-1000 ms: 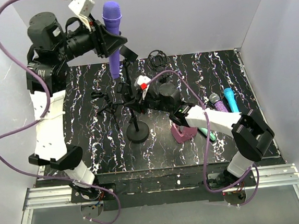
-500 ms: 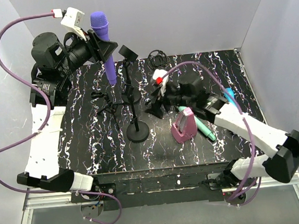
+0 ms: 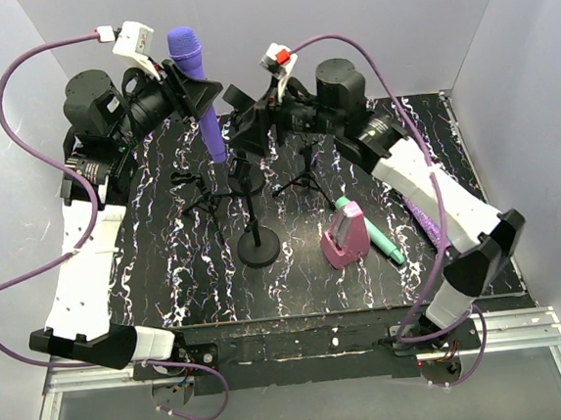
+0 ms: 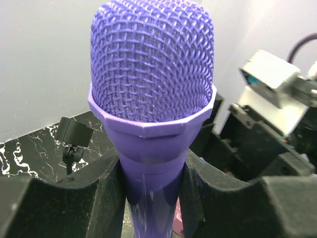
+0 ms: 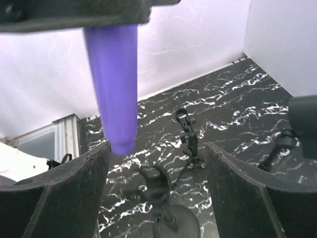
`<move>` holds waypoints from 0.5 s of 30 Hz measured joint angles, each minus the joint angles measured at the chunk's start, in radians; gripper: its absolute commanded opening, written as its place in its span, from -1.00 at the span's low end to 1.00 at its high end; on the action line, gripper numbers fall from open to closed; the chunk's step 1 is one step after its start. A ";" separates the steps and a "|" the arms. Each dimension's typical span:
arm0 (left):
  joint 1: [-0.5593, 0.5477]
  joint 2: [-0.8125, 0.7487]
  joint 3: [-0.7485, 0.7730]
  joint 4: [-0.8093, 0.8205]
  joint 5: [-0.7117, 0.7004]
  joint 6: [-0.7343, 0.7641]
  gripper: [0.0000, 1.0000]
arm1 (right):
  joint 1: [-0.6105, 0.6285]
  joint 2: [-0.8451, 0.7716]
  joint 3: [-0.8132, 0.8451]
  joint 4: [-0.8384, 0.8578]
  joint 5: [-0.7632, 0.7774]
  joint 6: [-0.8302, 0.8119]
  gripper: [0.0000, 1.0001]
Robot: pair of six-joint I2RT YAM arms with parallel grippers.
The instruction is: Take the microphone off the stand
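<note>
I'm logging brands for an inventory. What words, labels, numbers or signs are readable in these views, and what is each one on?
No text can be read in any view.
The purple microphone shows no brand or marking on its mesh or body.
The pink holder shows no print.
The white box on the left wrist is too small to tell whether it has any marking.
</note>
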 measured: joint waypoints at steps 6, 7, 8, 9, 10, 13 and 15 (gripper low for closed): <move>0.007 0.000 0.000 0.000 0.013 0.011 -1.00 | 0.018 0.137 0.131 0.019 -0.040 0.090 0.58; 0.011 0.000 0.000 0.001 0.013 0.013 -1.00 | 0.021 0.149 0.146 0.019 -0.045 0.101 0.57; 0.013 0.000 0.000 0.003 0.012 0.014 -1.00 | 0.024 0.157 0.156 0.021 -0.051 0.109 0.57; 0.014 0.000 0.000 0.003 0.012 0.014 -1.00 | 0.027 0.164 0.167 0.022 -0.057 0.117 0.57; 0.015 0.000 0.000 0.004 0.012 0.014 -1.00 | 0.032 0.171 0.174 0.025 -0.062 0.126 0.56; 0.015 0.000 0.000 0.002 0.013 0.014 -1.00 | 0.045 0.181 0.185 0.043 -0.074 0.146 0.54; 0.014 0.000 0.000 -0.001 0.015 0.013 -1.00 | 0.052 0.181 0.186 0.060 -0.084 0.161 0.54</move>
